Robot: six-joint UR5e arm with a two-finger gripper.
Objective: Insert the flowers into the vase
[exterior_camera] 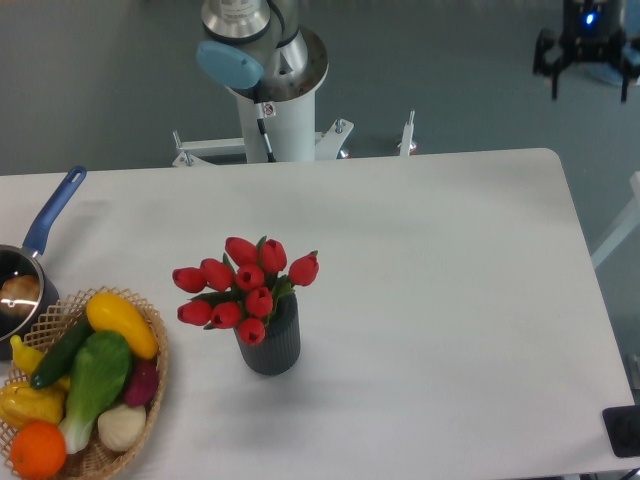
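Observation:
The flowers (243, 287), a bunch of red tulip buds with green leaves, stand upright in the vase (270, 347), a dark grey ribbed cylinder left of the table's middle. The buds spread wider than the vase mouth and hide it. My gripper (588, 72) hangs high at the top right corner, beyond the table's far right edge and far from the vase. Its fingers are spread open and hold nothing.
A wicker basket (153, 382) with toy vegetables and fruit sits at the front left corner. A blue-handled saucepan (38, 255) lies at the left edge. The robot base (277, 90) stands behind the table's far edge. A dark object (625, 432) sits at the front right corner.

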